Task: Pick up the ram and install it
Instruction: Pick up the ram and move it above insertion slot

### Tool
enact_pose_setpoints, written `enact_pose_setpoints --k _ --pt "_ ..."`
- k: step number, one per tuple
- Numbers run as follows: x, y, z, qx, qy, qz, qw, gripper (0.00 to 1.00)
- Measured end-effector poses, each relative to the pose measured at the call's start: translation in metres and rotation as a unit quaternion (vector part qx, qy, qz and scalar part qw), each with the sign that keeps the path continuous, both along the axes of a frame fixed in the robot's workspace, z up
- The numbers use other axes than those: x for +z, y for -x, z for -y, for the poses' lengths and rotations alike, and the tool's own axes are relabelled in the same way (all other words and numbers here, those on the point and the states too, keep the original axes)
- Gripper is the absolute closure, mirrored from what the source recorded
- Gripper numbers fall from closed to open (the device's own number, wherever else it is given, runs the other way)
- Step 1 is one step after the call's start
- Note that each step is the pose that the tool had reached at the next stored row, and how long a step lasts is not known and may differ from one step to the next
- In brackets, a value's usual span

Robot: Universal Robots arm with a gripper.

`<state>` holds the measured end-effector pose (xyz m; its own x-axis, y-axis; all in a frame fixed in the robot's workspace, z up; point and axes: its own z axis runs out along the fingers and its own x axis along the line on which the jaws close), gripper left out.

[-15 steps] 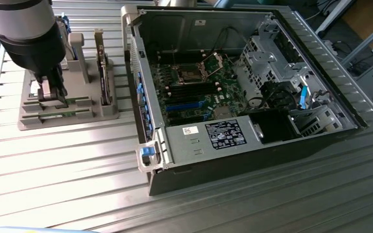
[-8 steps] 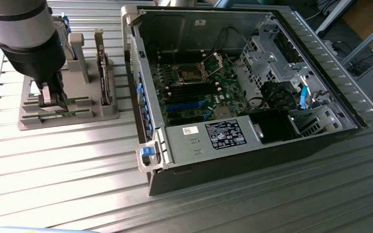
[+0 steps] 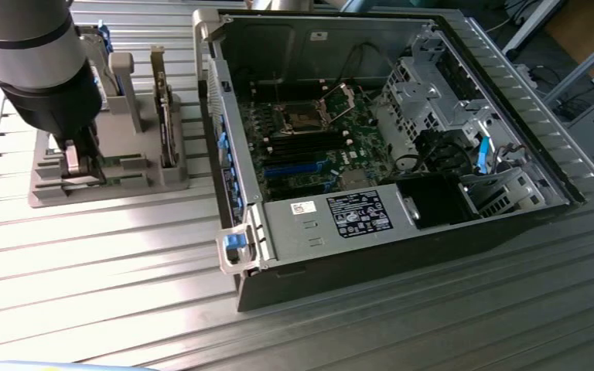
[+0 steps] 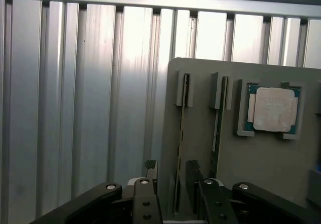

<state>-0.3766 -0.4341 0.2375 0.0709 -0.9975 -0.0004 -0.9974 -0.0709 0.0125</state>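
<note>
Gripper (image 4: 172,173): jaws partly open, one finger either side of the ram (image 4: 179,133).
Ram: standing on edge in a slot of the grey holder (image 4: 271,158).
Beyond: second stick (image 4: 217,118), processor chip (image 4: 273,108).
Open computer case (image 3: 318,282): exterior view's right.

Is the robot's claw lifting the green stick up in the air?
No, the ram stands in its slot on the grey holder, with the open gripper straddling it.
</note>
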Motion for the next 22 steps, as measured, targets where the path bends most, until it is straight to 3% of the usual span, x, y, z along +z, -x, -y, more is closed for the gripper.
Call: enact_pose_setpoints --k 6,10,22 --pt "-0.0082 0.003 -0.0014 0.000 0.0000 -0.0001 1.0000 0.64" --pt "-0.0112 0.003 -0.0084 0.000 0.0000 0.0000 1.0000 0.64" --pt "-0.0231 0.009 -0.0086 0.000 0.0001 -0.0001 1.0000 0.64"
